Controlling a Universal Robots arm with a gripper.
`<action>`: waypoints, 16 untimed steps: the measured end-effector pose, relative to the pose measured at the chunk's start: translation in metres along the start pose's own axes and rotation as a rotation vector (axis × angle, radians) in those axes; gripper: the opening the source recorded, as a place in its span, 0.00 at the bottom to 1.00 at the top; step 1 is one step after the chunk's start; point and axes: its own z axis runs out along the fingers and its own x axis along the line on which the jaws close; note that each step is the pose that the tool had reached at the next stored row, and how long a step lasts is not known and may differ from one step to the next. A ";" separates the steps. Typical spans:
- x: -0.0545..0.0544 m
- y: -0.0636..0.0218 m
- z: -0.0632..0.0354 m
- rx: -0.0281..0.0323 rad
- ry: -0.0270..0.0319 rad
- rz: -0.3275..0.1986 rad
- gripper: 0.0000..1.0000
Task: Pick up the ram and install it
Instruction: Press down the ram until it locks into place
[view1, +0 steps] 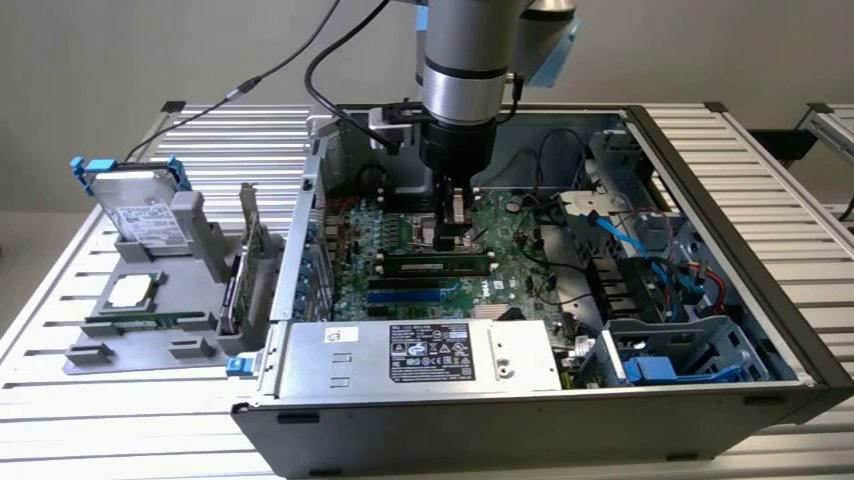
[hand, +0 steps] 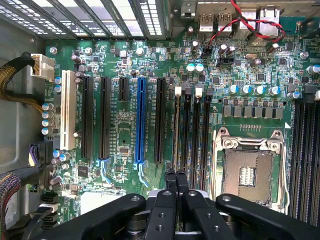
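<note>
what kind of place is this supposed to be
Most likely a robotics lab or test bench for computer assembly. An open computer case lies on a slatted metal table, a robot arm reaches down over its motherboard, and a grey holder with a disk drive sits beside it.

Jaws closed together above memory slots (hand: 192, 135), beside CPU socket (hand: 247, 175).

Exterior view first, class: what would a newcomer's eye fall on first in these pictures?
The robot arm reaches down into the open computer case at the exterior view's centre, its shut gripper just above the motherboard, close by the green ram. In the wrist view, the bright blue slot and the empty processor socket stand out.
</note>
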 end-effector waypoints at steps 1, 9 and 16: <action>0.000 0.0000 0.0000 0.0000 0.0000 0.000 0.10; 0.000 -0.0028 -0.0002 -0.0002 0.0001 0.000 0.10; 0.001 -0.0281 -0.0011 0.0000 0.0000 0.000 0.10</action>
